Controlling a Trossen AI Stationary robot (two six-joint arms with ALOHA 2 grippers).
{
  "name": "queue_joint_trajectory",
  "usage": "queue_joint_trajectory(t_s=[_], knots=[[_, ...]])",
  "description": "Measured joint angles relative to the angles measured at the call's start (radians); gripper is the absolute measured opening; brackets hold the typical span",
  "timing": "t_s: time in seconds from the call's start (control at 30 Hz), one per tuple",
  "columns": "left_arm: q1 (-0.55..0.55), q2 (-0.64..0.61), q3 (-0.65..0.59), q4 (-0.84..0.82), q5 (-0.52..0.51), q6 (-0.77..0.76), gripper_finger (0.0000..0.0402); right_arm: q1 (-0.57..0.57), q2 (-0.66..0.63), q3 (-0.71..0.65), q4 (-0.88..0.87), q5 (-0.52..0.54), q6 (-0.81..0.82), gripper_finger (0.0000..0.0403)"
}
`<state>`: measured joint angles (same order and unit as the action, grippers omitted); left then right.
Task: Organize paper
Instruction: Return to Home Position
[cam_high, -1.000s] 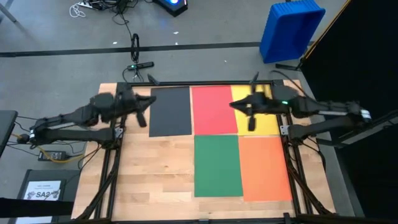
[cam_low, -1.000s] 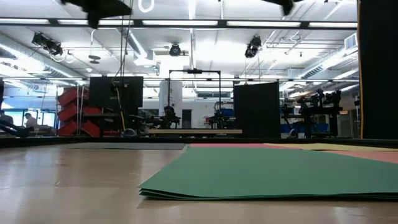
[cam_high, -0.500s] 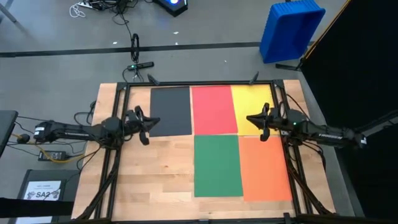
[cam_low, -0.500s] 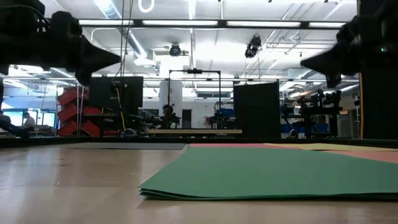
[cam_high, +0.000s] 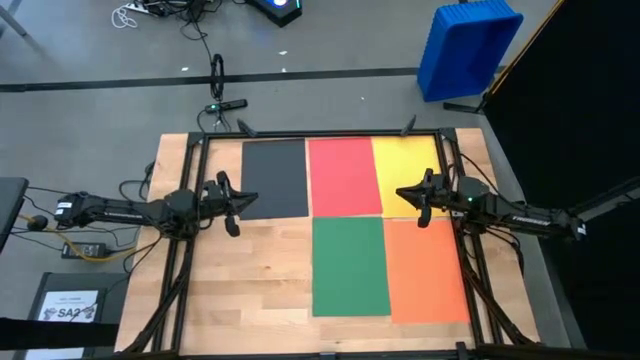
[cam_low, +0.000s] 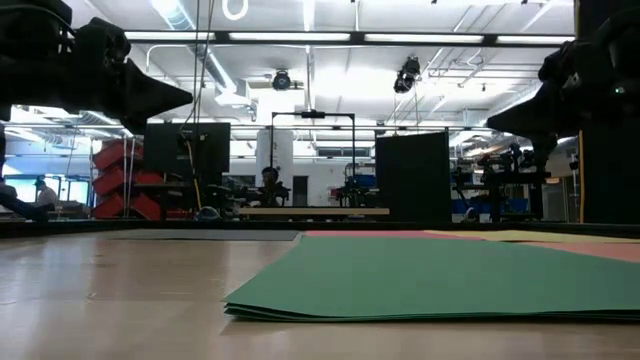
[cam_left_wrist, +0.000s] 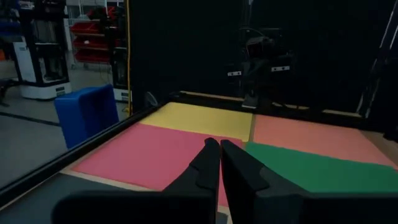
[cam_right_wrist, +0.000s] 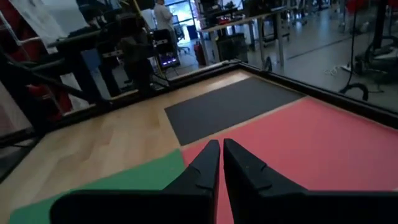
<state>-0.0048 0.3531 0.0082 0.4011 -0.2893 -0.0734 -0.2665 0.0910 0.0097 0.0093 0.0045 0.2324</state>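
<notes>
From above: shows the paper (cam_high: 343, 176) sorted on the table (cam_high: 250, 270) in five blocks, black, red and yellow along the far edge, green and orange nearer. Puts the left claw (cam_high: 232, 203) just beside the black block, the right claw (cam_high: 412, 200) over the yellow-orange seam.

From table height: shows both claws hanging clear of the sheets.

From the left wrist: closed tight, holding nothing.

From the right wrist: likewise closed and bare.

Could go wrong by dipping low while pulling back, snagging an edge and skewing a block.
</notes>
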Motion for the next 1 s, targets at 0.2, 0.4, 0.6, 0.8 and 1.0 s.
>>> queue_joint_trajectory(t_s=[0.2, 0.4, 0.6, 0.8, 1.0], knots=[[0.000, 0.000, 0.000, -0.025, -0.014, -0.004, 0.0000, 0.000, 0.039, 0.000, 0.000, -0.004, -0.084, 0.0002], [0.000, 0.000, 0.000, -0.033, -0.016, -0.042, 0.0000, 0.001, 0.060, -0.001, 0.000, -0.004, -0.103, 0.0001], [0.000, 0.000, 0.000, -0.029, -0.016, -0.092, 0.0000, 0.001, 0.060, -0.001, 0.001, -0.005, -0.103, 0.0006], [0.000, 0.000, 0.000, -0.029, -0.017, -0.094, 0.0000, 0.001, 0.060, -0.001, 0.002, -0.008, -0.104, 0.0002], [0.000, 0.000, 0.000, -0.029, -0.017, -0.095, 0.0000, 0.001, 0.060, -0.002, 0.002, -0.007, -0.104, 0.0005]])
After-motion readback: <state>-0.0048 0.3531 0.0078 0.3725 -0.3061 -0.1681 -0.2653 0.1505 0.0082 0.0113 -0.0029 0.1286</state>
